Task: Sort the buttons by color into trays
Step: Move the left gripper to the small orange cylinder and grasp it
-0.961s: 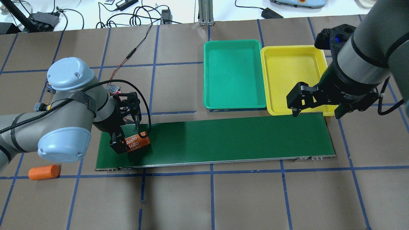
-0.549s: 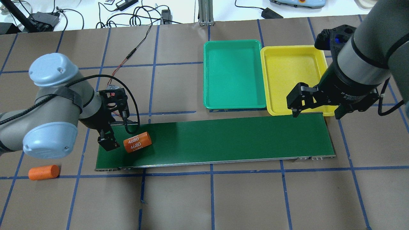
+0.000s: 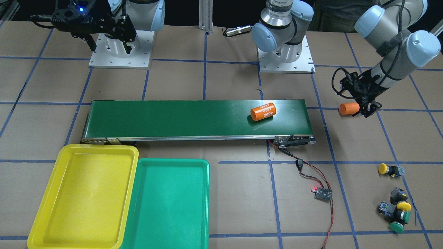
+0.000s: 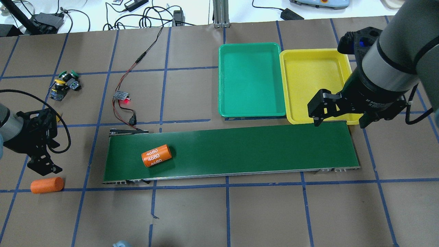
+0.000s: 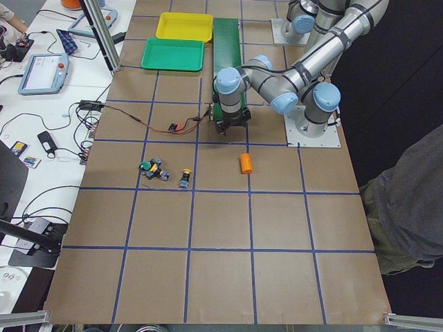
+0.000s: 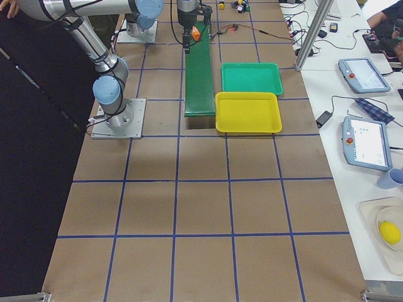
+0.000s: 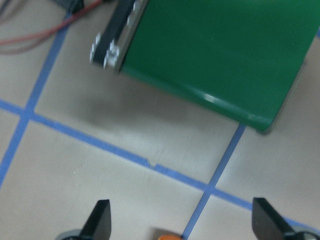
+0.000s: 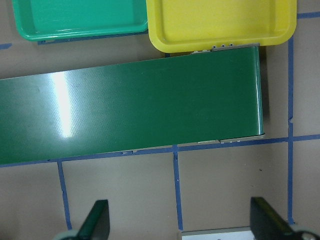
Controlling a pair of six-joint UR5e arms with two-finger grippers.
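Observation:
Three buttons [image 3: 396, 211], yellow and green capped, cluster at the table's left end, also visible from overhead as the button cluster [image 4: 65, 80]. A lone yellow button [image 3: 382, 168] lies nearer my left gripper [image 4: 44, 167]. That gripper hangs open and empty off the belt's left end, as the left wrist view [image 7: 182, 222] shows. The teal tray [image 4: 252, 46] and the yellow tray [image 4: 313, 53] lie side by side behind the belt, both with nothing in them. My right gripper [image 4: 339, 116] hovers open over the belt's right end by the yellow tray's front rim.
A long dark green conveyor belt [image 4: 240, 151] carries an orange cylinder [image 4: 156, 155] marked 4680 near its left end. A second orange cylinder [image 4: 47, 185] lies on the table just below my left gripper. A small circuit board [image 4: 121, 96] with red wires sits behind the belt.
My left arm has pulled back leftward off the belt, away from the orange cylinder, which has uncovered the buttons. The cylinder has drifted slightly right on the belt. The right arm stayed still.

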